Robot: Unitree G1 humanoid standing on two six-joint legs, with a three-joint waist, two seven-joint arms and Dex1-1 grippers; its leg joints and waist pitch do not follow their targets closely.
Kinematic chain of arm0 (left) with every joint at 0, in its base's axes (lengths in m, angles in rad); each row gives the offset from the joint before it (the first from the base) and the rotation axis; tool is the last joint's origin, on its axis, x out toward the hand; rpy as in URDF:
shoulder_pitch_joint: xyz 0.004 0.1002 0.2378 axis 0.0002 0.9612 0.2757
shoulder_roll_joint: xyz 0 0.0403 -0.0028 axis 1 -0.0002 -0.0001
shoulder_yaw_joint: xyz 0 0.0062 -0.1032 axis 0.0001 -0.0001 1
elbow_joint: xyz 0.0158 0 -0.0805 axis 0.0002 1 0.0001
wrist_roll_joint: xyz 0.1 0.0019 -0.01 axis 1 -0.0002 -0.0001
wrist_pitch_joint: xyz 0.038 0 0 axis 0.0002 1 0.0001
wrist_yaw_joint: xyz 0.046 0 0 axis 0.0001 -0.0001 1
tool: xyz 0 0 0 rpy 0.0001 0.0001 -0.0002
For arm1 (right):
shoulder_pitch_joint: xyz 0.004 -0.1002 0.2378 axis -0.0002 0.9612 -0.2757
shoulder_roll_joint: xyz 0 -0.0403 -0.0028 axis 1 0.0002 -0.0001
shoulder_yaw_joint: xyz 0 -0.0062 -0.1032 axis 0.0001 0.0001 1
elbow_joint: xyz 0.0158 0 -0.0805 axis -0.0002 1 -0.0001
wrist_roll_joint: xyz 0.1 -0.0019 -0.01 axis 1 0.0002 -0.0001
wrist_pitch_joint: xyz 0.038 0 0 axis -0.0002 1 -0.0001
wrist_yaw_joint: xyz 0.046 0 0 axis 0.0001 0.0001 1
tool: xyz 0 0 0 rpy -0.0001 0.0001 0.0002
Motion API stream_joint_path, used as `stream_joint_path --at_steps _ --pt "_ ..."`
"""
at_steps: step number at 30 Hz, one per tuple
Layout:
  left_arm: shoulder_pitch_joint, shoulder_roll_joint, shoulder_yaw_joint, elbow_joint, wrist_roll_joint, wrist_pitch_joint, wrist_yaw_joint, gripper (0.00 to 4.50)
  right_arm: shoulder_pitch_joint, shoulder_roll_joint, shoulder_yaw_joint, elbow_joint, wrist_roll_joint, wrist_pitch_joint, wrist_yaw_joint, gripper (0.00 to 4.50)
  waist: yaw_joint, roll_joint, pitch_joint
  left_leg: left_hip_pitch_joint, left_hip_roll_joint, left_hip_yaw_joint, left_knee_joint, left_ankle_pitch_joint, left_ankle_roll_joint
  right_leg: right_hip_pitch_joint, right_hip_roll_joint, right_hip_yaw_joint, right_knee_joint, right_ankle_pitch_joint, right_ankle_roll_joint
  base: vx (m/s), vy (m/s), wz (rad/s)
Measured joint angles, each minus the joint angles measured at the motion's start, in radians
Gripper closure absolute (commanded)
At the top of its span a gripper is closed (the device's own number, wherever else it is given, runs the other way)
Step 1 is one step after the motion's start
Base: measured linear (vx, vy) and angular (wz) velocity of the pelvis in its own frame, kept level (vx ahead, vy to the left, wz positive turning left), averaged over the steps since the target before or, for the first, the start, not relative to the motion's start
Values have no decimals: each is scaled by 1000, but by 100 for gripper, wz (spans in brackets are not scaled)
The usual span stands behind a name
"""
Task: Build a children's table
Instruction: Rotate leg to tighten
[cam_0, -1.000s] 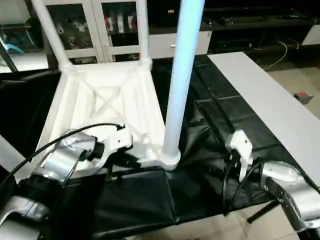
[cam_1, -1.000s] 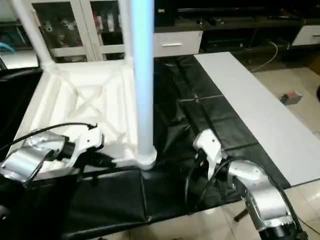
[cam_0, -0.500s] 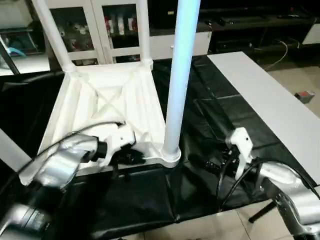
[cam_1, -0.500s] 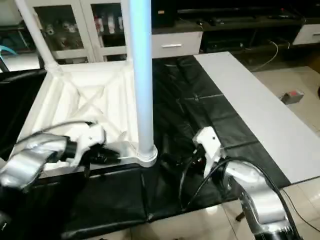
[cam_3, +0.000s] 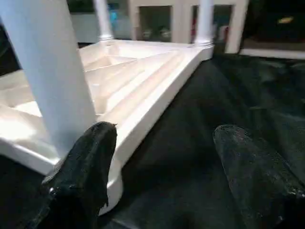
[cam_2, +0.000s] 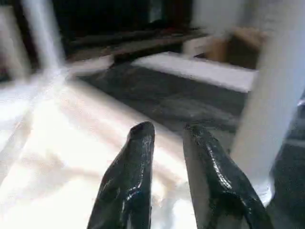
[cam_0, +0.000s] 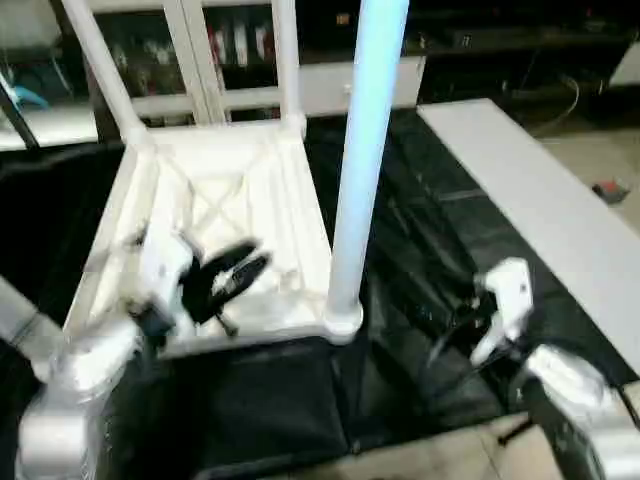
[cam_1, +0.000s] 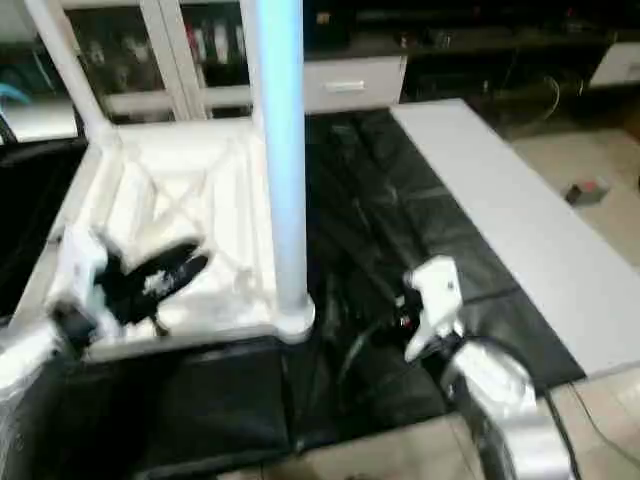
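Observation:
The children's table lies upside down on the black cloth, its white top showing the ribbed underside. Four white legs stand in corner sockets: the near left leg, the near right leg, the far left leg and the far right leg. My left gripper hovers over the near part of the underside, its black fingers a narrow gap apart with nothing between them. My right gripper is open wide and empty over the cloth, just right of the near right leg's socket.
The black-draped work table carries everything. A long white board lies along its right side. Glass-door cabinets stand behind. The near left leg shows at the left edge by my left arm. Bare floor lies to the right.
My left gripper has come up off the top's near edge and its fingers have parted a little. The right arm has hardly moved. The camera has shifted slightly.

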State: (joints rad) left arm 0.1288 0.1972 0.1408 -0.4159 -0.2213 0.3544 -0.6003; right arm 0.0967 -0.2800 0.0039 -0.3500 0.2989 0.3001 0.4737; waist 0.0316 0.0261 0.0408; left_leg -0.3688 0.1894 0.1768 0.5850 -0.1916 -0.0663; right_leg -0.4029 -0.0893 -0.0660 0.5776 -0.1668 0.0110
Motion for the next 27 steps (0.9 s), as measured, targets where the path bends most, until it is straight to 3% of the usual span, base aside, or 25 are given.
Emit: stream_joint_path --at_steps 2,7,9,10,11,13,14,15,17,18,19,20,21,22,23,24,25,26,27 --pt "18 -68 5 5 38 3 103 331 0 45 -9 1 2 0 -42 95 2 -3 1 -1 0 -2 0 0 0 0 1 0 0 0 0 0 0 0" --pt "-31 -82 11 43 91 -19 199 331 -20 50 1 17 0 1 -57 95 0 -9 -1 -5 -1 -3 3 0 0 0 1 1 -2 0 2 0 0 0" --pt "-45 -84 4 59 106 -31 219 331 -23 51 7 24 -3 2 -59 95 -1 -11 -5 -21 0 -4 9 8 4 -6 3 2 -2 14 3 0 0 0" --pt "-53 -84 -4 68 116 -37 228 331 -30 51 7 34 -11 2 -61 95 -2 -10 -11 -38 2 -5 18 17 15 -22 5 1 -2 26 -2 0 0 0" --pt "-57 -85 -10 69 122 -40 236 331 -36 52 7 40 -19 2 -64 95 -3 -11 -22 -61 1 -5 27 21 23 -42 7 0 -2 35 -3 0 0 0" --pt "-70 -88 -30 76 152 -53 264 331 -51 54 6 49 -34 2 -79 95 -3 -9 -29 -111 3 -7 45 33 40 -81 13 -4 -3 55 -4 -78 24 -1" --pt "-70 -92 -39 84 161 -56 276 331 -51 54 6 51 -36 2 -84 95 -2 -8 -29 -123 4 -7 48 36 47 -88 11 -6 -9 65 -5 -125 36 2" --pt "-68 -96 -44 92 168 -56 283 331 -48 54 6 56 -37 2 -87 95 -1 -6 -28 -125 7 -7 48 39 53 -86 11 -10 -20 70 -5 -81 29 1" --pt "-60 -102 -51 97 176 -58 294 331 -45 54 8 61 -41 -1 -94 95 -8 5 -17 -109 23 -9 49 28 35 -68 8 -47 -42 63 4 -155 19 -7" --pt "-61 -101 -53 99 178 -67 300 331 -43 53 15 62 -54 -11 -95 95 -7 13 -4 -97 33 -5 42 28 33 -46 0 -60 -5 9 10 -148 2 -11" --pt "-73 -96 -61 99 179 -78 301 331 -16 52 15 63 -64 -24 -96 95 6 7 6 -89 32 12 40 28 32 -38 -8 -60 142 -79 -2 -191 -5 7" --pt "-83 -97 -68 96 179 -91 303 331 1 49 14 73 -72 -27 -97 95 42 -19 3 -80 38 51 38 28 32 -8 -5 -45 200 -123 -16 -158 -81 15" --pt "-82 -101 -67 87 180 -105 309 331 -10 46 17 86 -76 -27 -97 95 64 -49 -3 -79 37 79 42 29 31 18 5 -8 226 -208 -3 -158 -81 15" --pt "-52 -111 -67 90 184 -110 318 331 -40 46 22 100 -78 -27 -99 95 71 -61 3 -89 31 54 116 -8 7 -1 13 11 235 -226 -4 -39 -142 8" --pt "-27 -110 -68 101 190 -107 322 331 -45 50 25 99 -78 -29 -100 95 83 -42 3 -84 5 -10 173 -20 16 6 18 23 232 -226 -3 0 0 0" --pt "-23 -109 -74 112 201 -106 328 331 -44 54 25 100 -78 -30 -100 95 82 -33 3 -59 -28 -57 186 -23 17 12 20 31 224 -224 -1 0 0 0" --pt "-41 -107 -79 111 211 -107 341 331 -43 54 24 102 -78 -30 -101 95 76 -24 5 -21 -40 -68 128 -73 -9 9 27 28 206 -219 4 0 0 0" --pt "-61 -104 -81 112 219 -107 348 331 -44 58 24 108 -78 -29 -103 95 75 -18 9 -22 -40 -67 114 -65 -5 17 26 24 191 -202 -7 -146 3 63" --pt "-72 -104 -82 107 230 -107 363 331 -43 61 31 126 -78 -28 -105 95 57 -19 11 -32 -39 -80 89 -46 9 30 31 4 150 -168 -26 -146 3 63"
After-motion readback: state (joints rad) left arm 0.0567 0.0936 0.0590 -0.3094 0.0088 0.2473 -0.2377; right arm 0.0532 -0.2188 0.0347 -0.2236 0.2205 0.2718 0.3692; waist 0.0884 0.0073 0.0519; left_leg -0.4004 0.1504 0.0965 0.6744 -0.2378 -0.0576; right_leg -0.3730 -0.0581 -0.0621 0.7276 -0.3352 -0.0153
